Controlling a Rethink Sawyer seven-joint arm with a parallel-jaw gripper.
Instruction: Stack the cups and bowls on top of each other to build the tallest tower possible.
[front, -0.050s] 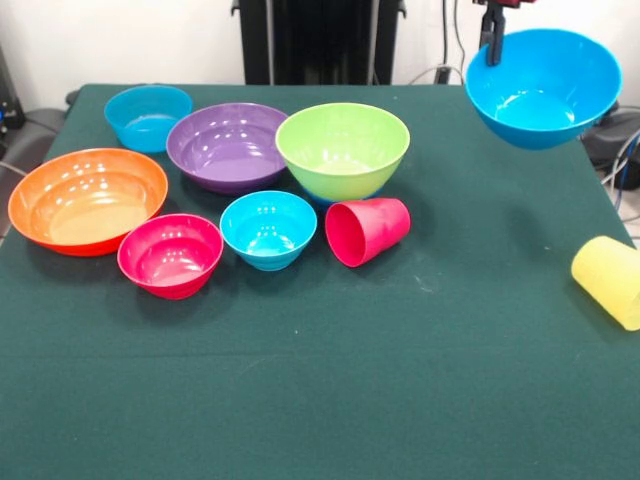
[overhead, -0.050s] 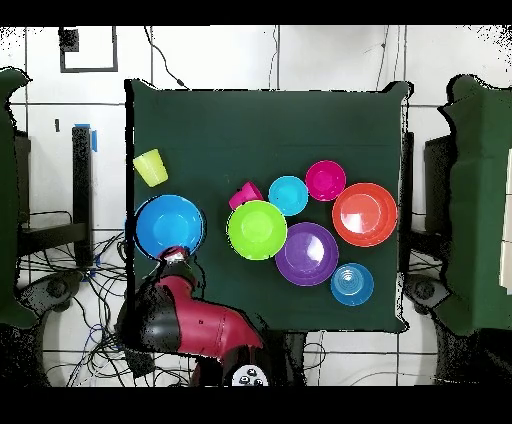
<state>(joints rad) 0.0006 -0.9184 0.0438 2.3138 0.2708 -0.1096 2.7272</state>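
We start at the claw (front, -0.050s: 493, 45), which pinches the far rim of the big bright blue bowl (front, -0.050s: 543, 88) and holds it tilted in the air above the bench (front, -0.050s: 330, 380), near its far right corner in the front view. We judge this to be the carrying step: one bowl is lifted and the lime green one already sits stacked in a blue bowl.

Outward from there, the yellow cup (front, -0.050s: 610, 281) lies on its side near the right edge, well apart from the rest. The other pieces cluster together: the lime green bowl (front, -0.050s: 343, 150), the red-pink cup (front, -0.050s: 367, 231) tipped over just in front of it, the small cyan bowl (front, -0.050s: 268, 229), the pink-red bowl (front, -0.050s: 170, 254), the purple bowl (front, -0.050s: 228, 146), the orange bowl (front, -0.050s: 87, 200) and a light blue bowl (front, -0.050s: 148, 117) at the back.

Next, we think, the held bowl must travel to a base (likely a broad bowl), be levelled and released gently.

The overhead view shows the red arm (overhead, -0.050s: 190, 320) reaching to the bowl's rim; the front view alone shows the bowl clear of the cloth.
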